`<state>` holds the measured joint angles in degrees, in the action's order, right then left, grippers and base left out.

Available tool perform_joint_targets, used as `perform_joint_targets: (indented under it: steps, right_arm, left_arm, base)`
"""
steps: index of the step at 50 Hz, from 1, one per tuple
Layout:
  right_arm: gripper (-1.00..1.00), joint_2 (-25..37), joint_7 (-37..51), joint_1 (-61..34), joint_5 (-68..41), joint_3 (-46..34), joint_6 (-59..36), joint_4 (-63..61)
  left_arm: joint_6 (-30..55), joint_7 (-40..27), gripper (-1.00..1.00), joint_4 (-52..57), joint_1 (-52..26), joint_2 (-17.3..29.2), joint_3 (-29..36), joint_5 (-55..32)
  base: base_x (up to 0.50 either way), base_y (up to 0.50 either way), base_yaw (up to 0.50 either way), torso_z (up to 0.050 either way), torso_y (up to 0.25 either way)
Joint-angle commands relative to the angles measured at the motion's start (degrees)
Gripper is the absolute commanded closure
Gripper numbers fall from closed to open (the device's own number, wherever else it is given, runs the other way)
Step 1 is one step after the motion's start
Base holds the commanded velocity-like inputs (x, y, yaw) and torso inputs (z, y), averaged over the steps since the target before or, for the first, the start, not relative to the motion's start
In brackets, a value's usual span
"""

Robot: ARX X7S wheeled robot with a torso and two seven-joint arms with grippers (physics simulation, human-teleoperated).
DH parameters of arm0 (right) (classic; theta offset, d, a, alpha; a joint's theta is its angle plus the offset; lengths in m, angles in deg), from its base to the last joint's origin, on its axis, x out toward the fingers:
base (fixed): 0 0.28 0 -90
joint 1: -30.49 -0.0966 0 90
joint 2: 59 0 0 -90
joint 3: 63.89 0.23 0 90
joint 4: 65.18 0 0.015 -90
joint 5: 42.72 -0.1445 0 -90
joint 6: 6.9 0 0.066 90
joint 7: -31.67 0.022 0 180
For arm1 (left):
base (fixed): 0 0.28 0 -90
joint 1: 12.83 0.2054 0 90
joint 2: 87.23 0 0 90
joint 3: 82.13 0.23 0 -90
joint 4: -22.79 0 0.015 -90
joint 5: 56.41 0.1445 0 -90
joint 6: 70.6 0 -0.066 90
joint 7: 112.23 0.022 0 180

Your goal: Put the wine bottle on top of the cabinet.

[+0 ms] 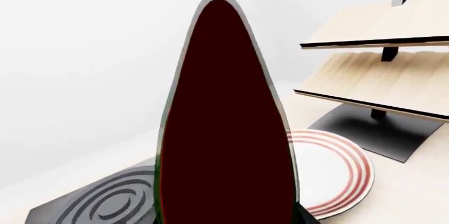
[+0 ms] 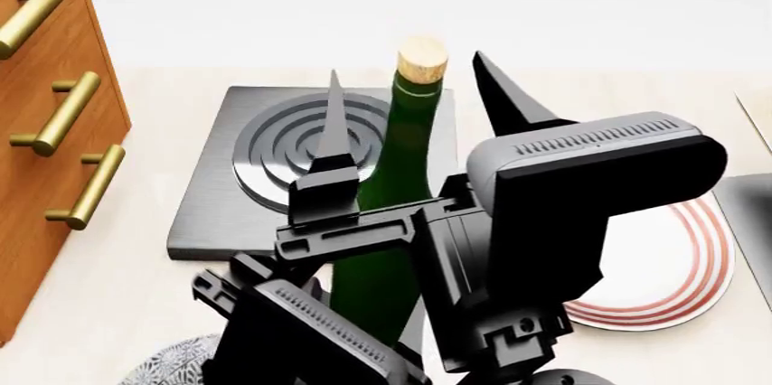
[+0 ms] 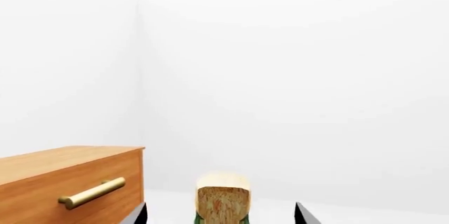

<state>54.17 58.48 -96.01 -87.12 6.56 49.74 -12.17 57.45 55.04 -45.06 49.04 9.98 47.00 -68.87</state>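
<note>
The wine bottle [image 2: 399,177] is dark green with a tan cork [image 2: 422,58] and stands up in the middle of the head view, its lower part hidden by my arms. It fills the left wrist view [image 1: 224,129]. My left arm [image 2: 289,331] reaches to its body, with a dark finger [image 1: 307,216] tight against its side. My right gripper [image 2: 408,69] is open, one finger on each side of the neck without touching; the cork [image 3: 223,200] sits between its tips [image 3: 218,214]. The reddish-brown cabinet [image 2: 61,186] with brass handles is at the left, its top [image 3: 63,161] about level with the cork.
A dark square hob with ring marks [image 2: 217,213] lies behind the bottle, also in the left wrist view [image 1: 105,203]. A white plate with red rings [image 2: 675,286] lies to the right. The pale slanted rack on a dark base [image 1: 379,77] stands beyond it. A patterned bowl edge [image 2: 169,362] is at the front left.
</note>
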Motion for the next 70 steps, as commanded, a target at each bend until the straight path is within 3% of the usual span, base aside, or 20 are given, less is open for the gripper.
perform_joint_targets:
  steps: [1, 28, 42, 49, 62, 70]
  right_arm:
    - [-1.0, 0.14, -0.24, 0.29, 0.39, 0.32, 0.18, 0.05]
    - [-1.0, 5.72, 5.69, 5.46, -5.16, 6.18, -0.6, -12.78]
    - [-1.0, 8.36, 7.75, 24.92, -2.38, 14.45, 9.42, -19.6]
    - [-1.0, 8.04, 5.66, 30.85, 5.88, 12.57, 12.2, -16.55]
    - [-1.0, 6.54, 3.14, 34.99, 9.7, 10.6, 17.18, -14.69]
    - [-1.0, 6.49, 3.09, 35.52, 9.66, 10.99, 18.24, -14.53]
  left_arm:
    - [-0.37, -1.18, 1.0, 0.26, -0.32, -0.13, 0.18, -1.72]
    - [-3.02, -2.32, 1.0, -2.04, 0.48, 0.78, 0.16, -2.28]
    - [-2.12, -3.34, 1.0, -0.47, 0.49, 2.97, -2.38, -3.41]
    - [-0.69, -3.89, 1.0, 0.51, -0.38, 3.71, -3.63, -3.99]
    - [7.68, -3.67, 1.0, 3.64, -10.33, 5.58, -7.02, -5.13]
    - [15.99, -3.44, 1.0, 6.45, -20.61, 7.04, -10.71, -6.3]
  base:
    - [0.0, 0.0, 0.0, 0.0, 0.0]
    - [0.0, 0.0, 0.0, 0.0, 0.001]
    - [0.0, 0.0, 0.0, 0.0, 0.0]
    - [0.0, 0.0, 0.0, 0.0, 0.001]
    - [0.0, 0.0, 0.0, 0.001, 0.001]
    - [0.0, 0.0, 0.0, 0.0, 0.0]
